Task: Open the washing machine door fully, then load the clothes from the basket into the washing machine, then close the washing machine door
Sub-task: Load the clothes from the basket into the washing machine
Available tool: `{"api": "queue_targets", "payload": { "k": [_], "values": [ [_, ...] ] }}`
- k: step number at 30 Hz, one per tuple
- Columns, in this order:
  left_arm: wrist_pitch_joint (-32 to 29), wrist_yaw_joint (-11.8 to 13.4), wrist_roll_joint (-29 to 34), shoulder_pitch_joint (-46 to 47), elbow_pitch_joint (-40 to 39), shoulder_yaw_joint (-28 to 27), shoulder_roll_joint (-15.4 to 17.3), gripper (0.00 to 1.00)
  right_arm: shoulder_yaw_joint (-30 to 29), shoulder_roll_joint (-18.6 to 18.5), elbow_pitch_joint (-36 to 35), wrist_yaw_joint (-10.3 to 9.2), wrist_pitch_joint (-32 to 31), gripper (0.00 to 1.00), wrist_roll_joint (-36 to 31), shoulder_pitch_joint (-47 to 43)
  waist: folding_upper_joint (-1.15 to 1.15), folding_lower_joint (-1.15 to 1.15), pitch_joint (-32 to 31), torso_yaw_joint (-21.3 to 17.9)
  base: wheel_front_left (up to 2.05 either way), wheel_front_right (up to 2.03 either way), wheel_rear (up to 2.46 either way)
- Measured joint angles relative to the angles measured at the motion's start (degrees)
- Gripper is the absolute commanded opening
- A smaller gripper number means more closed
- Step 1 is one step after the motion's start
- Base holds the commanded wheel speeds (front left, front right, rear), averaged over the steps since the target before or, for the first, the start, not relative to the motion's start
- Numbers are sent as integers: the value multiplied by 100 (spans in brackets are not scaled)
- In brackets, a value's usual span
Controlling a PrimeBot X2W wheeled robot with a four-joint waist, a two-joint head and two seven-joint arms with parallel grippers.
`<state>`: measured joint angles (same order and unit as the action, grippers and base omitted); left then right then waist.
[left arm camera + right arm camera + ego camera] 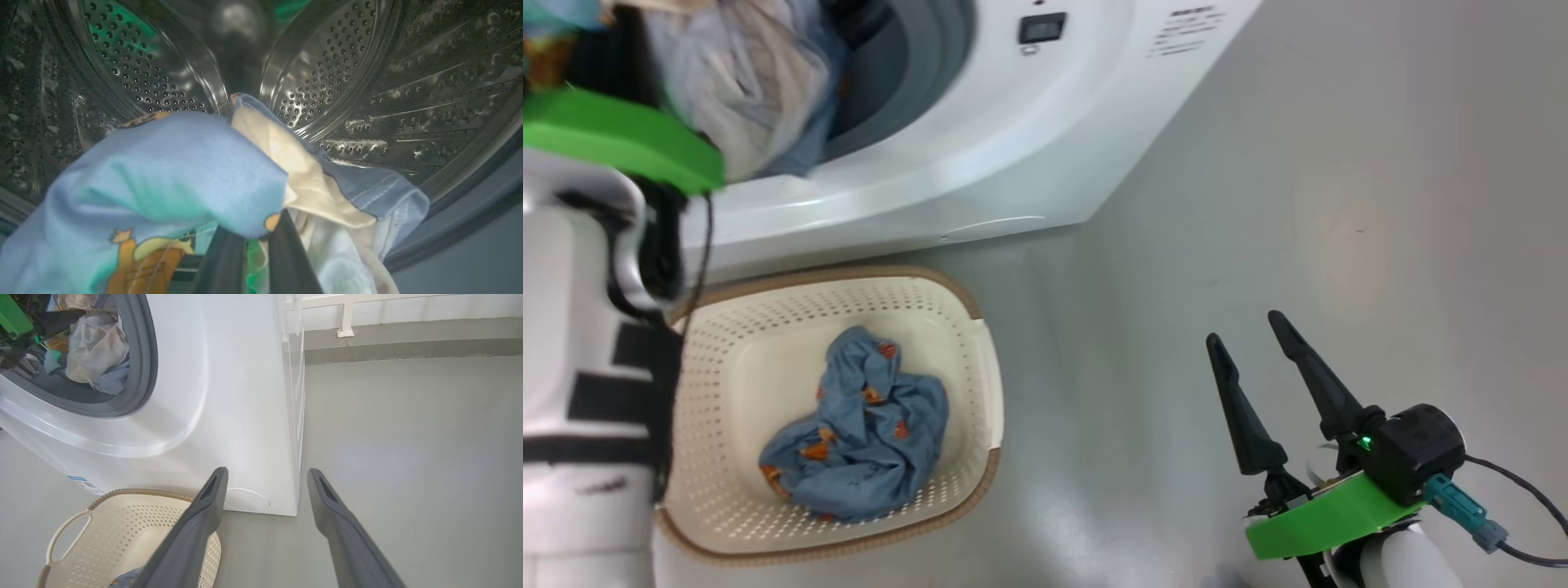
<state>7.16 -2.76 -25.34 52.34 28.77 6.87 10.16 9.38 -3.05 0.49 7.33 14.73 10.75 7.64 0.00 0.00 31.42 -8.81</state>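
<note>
Left gripper [261, 232], jaws pinched shut on light blue cartoon-print cloth [171, 171], faces the perforated steel drum [327, 81] at twelve o'clock. Right gripper [1245, 331] gapes empty; another blue bundle [866, 425] sits in the cream perforated basket [992, 384], near its middle.

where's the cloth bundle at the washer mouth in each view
Head view: bundle at top left, in the washer mouth.
Left wrist view: bundle at centre and lower left, draped over the left gripper, drum behind.
Right wrist view: bundle in the top left corner, inside the mouth.
Shared landmark: the grey gasket ringing the mouth.
</note>
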Motion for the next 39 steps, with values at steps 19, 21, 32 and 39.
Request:
{"api": "queue_targets", "payload": {
  "k": [19,21,32,39],
  "values": [
    [605,-112,423,1966,2720,-2,860,0,519,20,41,0,0,100,62,-25,0,0,299,-839,0,0,0],
    [656,-109,438,2123,2883,-37,1001,0,552,24,36,0,0,100,94,-26,0,0,340,-932,0,0,0],
    [754,382,804,2502,2546,-330,1269,0,664,36,5,0,0,100,305,-27,0,0,616,-1230,0,0,0],
    [740,393,992,2447,3125,-135,1230,31,665,37,30,0,0,100,305,-27,0,0,548,-1214,0,0,0]
  ]
}}
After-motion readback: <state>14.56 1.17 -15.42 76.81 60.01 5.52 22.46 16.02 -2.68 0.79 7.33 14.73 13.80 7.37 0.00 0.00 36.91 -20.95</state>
